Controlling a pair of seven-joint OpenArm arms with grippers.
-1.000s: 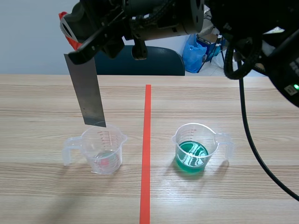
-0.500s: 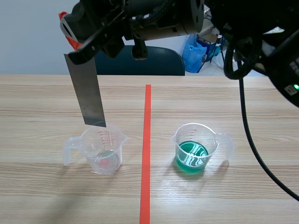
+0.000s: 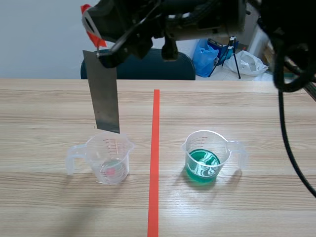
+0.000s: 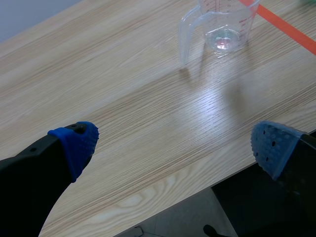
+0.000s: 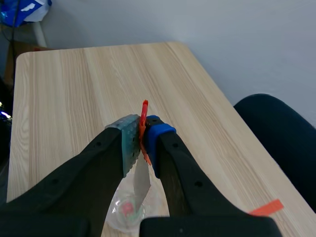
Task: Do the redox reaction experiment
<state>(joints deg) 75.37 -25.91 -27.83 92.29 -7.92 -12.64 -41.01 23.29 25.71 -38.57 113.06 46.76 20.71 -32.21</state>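
- At the near left edge of the tabletop (image 3: 44,103), the left end effector (image 4: 174,148) is held low with its blue pads spread wide and nothing between them. It is set well back from the clear cup (image 4: 222,24).
- Left of the orange-red tape line (image 3: 155,163), the clear cup (image 3: 107,158) is seen nearly empty, with a pinkish patch at its bottom.
- Above that cup, a grey metal strip (image 3: 104,94) is pinched at its red-taped top by the right end effector (image 5: 142,140), whose arm reaches across from the right. The strip hangs almost upright, its lower end just over the cup's rim. Whether it dips inside cannot be told.
- Right of the line, a second cup (image 3: 206,155) of green liquid stands untouched.
- The experiment is judged to be in an early to middle stage: the strip has been picked up and is carried in the air, but it has not been put into the green liquid. That immersion is judged to be what is left.
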